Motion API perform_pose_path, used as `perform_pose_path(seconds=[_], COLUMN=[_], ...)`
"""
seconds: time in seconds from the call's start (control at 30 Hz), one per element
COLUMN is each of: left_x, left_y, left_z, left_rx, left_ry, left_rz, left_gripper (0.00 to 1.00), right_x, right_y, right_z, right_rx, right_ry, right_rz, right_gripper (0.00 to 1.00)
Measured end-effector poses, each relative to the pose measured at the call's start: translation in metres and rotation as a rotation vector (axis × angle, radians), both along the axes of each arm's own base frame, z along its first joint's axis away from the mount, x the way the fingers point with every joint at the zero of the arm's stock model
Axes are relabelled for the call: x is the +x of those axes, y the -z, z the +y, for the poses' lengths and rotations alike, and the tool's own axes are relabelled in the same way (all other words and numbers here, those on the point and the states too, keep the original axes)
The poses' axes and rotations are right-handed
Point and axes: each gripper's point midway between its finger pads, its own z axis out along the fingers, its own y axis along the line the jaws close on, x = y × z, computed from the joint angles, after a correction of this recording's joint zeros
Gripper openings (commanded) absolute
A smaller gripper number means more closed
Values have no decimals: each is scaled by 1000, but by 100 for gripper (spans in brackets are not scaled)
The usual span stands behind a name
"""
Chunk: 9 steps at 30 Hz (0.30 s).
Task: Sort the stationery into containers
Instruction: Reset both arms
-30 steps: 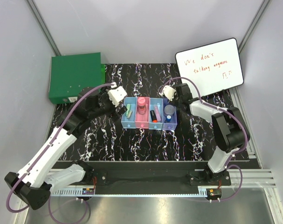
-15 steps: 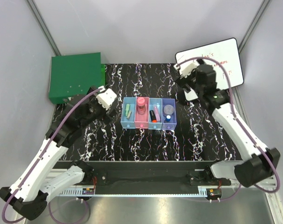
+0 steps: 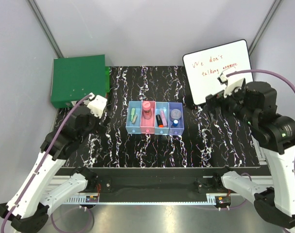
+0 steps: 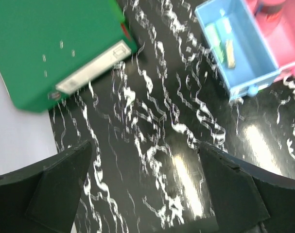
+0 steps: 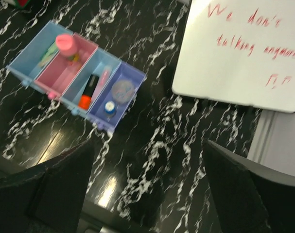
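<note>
A row of four joined bins (image 3: 155, 130) sits near the middle of the black, white-veined surface (image 3: 205, 141), and all the stationery that can be seen lies inside it. The leftmost light blue bin (image 3: 129, 125) holds a green stick (image 3: 133, 115). The pink bin (image 3: 147, 127) next to it holds a clear jar (image 3: 147, 114) standing upright with its pink cap on top. The third bin (image 3: 162, 129), light blue again, holds an orange marker (image 3: 159, 120) and a pink marker (image 3: 164, 116) side by side. The purple bin (image 3: 177, 129) at the right end holds a round grey disc (image 3: 175, 114) towards the back and a small blue piece (image 3: 175, 123) towards the front. The left end effector (image 4: 145, 144) hangs over bare surface with its two fingers spread wide apart and nothing between them; it is to the left of the bins and well apart from them, near the front corner of a flat green box (image 3: 78, 80) that lies at the back left. The right end effector (image 5: 148, 143) is likewise spread wide and holds nothing; it is to the right of the bins and well clear of them, in front of a white board (image 3: 217, 71) with red handwriting that leans at the back right.
</note>
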Motion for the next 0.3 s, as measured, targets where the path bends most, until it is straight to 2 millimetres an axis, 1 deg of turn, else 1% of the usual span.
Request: perform_pose_path(seconds=[0.03,0.1,0.17,0.3], left_x=[-3,-11,-17,-21], left_y=[2,3,1,-9], left_z=[3,10,15,20], left_rx=[0,-5,-7,-11], left_ry=[-10,-32,-44,-58], left_rz=[10,22,17,-9], left_gripper=[99,99,99,99], right_x=[-10,-22,-28,-36], right_y=[5,17,32,55], right_z=[-1,-3,-5,-8], right_rx=[14,21,12,-15], right_ry=[4,11,22,30], right_rz=[39,104,166,249], right_gripper=[100,100,100,100])
